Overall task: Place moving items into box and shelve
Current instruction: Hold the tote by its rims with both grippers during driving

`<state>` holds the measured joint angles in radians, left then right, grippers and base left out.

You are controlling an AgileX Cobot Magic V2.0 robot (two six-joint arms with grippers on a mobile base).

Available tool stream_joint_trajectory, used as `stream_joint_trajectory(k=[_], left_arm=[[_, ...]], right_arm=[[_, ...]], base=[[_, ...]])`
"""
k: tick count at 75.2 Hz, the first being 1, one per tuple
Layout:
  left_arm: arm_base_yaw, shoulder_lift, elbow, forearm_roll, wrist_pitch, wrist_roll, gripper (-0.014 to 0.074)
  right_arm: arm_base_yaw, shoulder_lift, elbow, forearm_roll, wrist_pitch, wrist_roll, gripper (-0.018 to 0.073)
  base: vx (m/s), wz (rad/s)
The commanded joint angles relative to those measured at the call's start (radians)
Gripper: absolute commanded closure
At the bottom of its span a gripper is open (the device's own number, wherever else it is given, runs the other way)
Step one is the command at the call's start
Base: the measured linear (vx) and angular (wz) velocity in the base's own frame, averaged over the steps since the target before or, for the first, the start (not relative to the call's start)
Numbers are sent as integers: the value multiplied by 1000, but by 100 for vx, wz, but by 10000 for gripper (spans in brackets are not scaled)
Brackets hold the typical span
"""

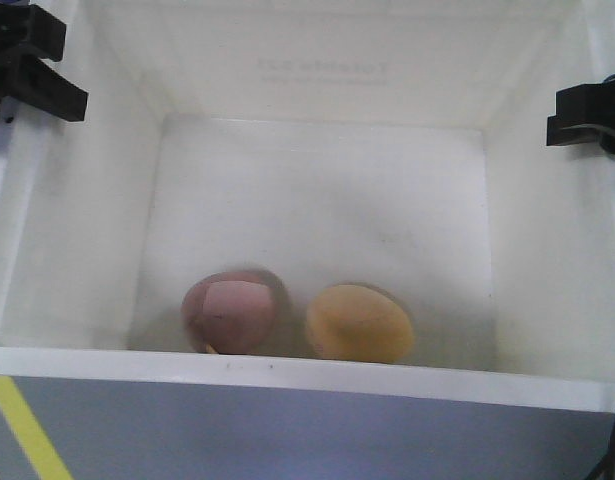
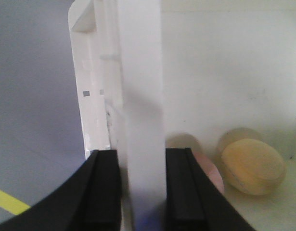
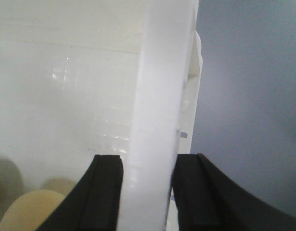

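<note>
The pinkish-brown egg-shaped soft toy (image 1: pixel 232 315) and the pale yellow egg-shaped soft toy (image 1: pixel 359 322) lie side by side on the floor of the large white rectangular plastic tote (image 1: pixel 317 200). Both are close to its near wall, the pinkish one on the left, the yellow one just beside it on the right, with a narrow gap between them. No face or crest can be made out on the pinkish toy from above, only a paler patch on its top. On the tote's far wall is a faint grey print (image 1: pixel 322 68), two short lines of lettering too washed out to read. In the left wrist view a pair of small grey square marks (image 2: pixel 93 92) sits on the outer rim; no writing is legible there. The left gripper (image 1: pixel 27 65) is at the tote's left wall. Its wrist view shows the two black fingers (image 2: pixel 102 192) narrowed onto the upright white wall (image 2: pixel 140 120), one outside and one inside, pinching it, with the yellow toy (image 2: pixel 253 166) and part of the pinkish toy (image 2: pixel 208 171) on the tote floor to the right. The right gripper (image 1: pixel 587 115) is at the right wall. Its wrist view shows its black fingers (image 3: pixel 107 192) likewise pressed against either face of the white wall (image 3: pixel 160 120), with the yellow toy (image 3: pixel 30 211) low on the left. Outside the tote is a grey floor (image 1: pixel 287 435) with a yellow line (image 1: pixel 27 425) crossing it at the near left.
</note>
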<state>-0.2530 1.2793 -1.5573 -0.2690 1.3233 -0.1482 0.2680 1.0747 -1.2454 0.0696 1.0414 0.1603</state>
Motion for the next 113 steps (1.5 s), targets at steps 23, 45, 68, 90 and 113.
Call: stream_joint_trajectory(k=[23,45,68,90,113], left_arm=[[0,-40,-45,-106,-73,-12,599],[0,-42,-45,-109,-73,-12,599],[0,-42,-45,-108,-73,-12,599],[0,-42,-45,-109,-73,-12,599],[0,-42,-45,-109,-73,-12,599]], right_arm=[[1,-30,-39,36,-122,-19,565],[1,-32,-39,36,-120,-19,565],[1,-32,-39,36,-119,-19,565],[1,-32,-39,36,-119,-19,565],[1,-32,-39,36,-119,-19,565]], base=[[-11,80],[-2,59],[15,35],[23,38],[30,30]])
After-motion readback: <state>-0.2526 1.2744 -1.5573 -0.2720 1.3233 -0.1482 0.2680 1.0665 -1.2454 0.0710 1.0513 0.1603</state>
